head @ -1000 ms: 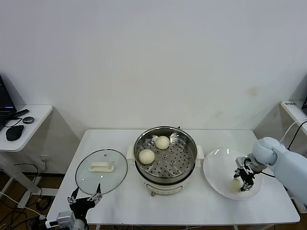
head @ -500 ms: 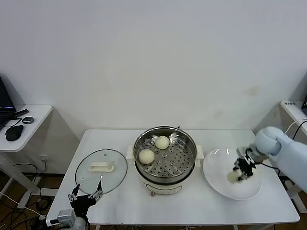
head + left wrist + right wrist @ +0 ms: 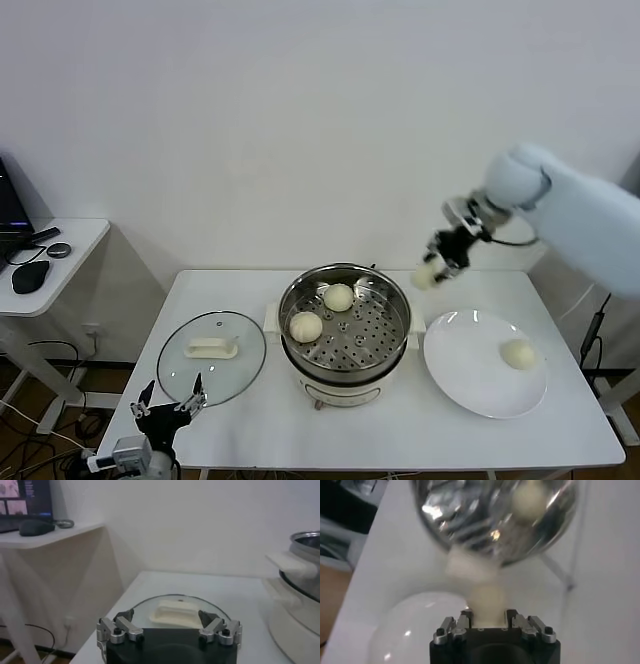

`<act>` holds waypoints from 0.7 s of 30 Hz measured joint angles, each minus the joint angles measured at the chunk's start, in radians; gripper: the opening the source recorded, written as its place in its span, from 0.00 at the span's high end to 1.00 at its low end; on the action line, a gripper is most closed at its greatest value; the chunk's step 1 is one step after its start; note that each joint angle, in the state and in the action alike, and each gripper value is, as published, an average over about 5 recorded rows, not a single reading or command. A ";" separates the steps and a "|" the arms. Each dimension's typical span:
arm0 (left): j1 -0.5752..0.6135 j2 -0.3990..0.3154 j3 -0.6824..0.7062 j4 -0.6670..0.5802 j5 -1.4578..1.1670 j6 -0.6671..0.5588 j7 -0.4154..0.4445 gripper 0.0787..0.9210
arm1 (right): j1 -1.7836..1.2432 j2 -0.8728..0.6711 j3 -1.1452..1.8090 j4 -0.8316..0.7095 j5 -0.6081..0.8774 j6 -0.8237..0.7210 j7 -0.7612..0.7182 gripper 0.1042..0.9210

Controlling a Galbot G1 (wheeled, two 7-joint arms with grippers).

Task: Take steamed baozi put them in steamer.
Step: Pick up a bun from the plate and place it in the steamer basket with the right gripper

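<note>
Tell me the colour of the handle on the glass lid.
White, or slightly cream: the handle on the glass lid shows best in the head view.

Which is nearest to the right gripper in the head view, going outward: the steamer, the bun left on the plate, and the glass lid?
From the right gripper, shut on a bun:
1. Steamer, just below and to its left.
2. Bun on the plate, on the table's right side.
3. Glass lid, far left of the steamer.

Four small round cream-white baozi on show: two inside the one round shiny steel steamer, one on the single flat white plate, one up in the air. One round glass lid too.
</note>
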 measured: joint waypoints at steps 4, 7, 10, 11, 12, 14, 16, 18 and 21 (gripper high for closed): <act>0.006 -0.002 0.004 -0.008 0.009 -0.001 -0.003 0.12 | 0.058 0.078 -0.045 -0.007 0.059 0.024 0.007 0.60; 0.013 -0.005 0.005 -0.015 0.012 -0.002 -0.007 0.12 | 0.091 0.129 -0.079 -0.017 0.093 0.074 0.020 0.60; 0.018 -0.007 0.007 -0.022 0.014 -0.004 -0.010 0.12 | 0.114 0.174 -0.120 -0.023 0.113 0.158 0.043 0.61; 0.019 -0.008 0.008 -0.023 0.014 -0.004 -0.011 0.12 | 0.118 0.186 -0.135 -0.023 0.117 0.190 0.052 0.61; 0.018 -0.009 0.010 -0.025 0.015 -0.004 -0.011 0.12 | 0.122 0.197 -0.149 -0.021 0.119 0.223 0.063 0.61; 0.017 -0.010 0.012 -0.027 0.015 -0.005 -0.012 0.12 | 0.128 0.217 -0.175 -0.014 0.115 0.287 0.084 0.61; 0.016 -0.010 0.014 -0.029 0.016 -0.005 -0.011 0.12 | 0.130 0.236 -0.194 -0.007 0.099 0.351 0.106 0.60; 0.015 -0.009 0.015 -0.031 0.017 -0.005 -0.011 0.12 | 0.130 0.253 -0.208 -0.002 0.072 0.412 0.126 0.60; 0.016 -0.009 0.013 -0.034 0.018 -0.004 -0.011 0.12 | 0.126 0.275 -0.225 -0.001 0.018 0.495 0.152 0.60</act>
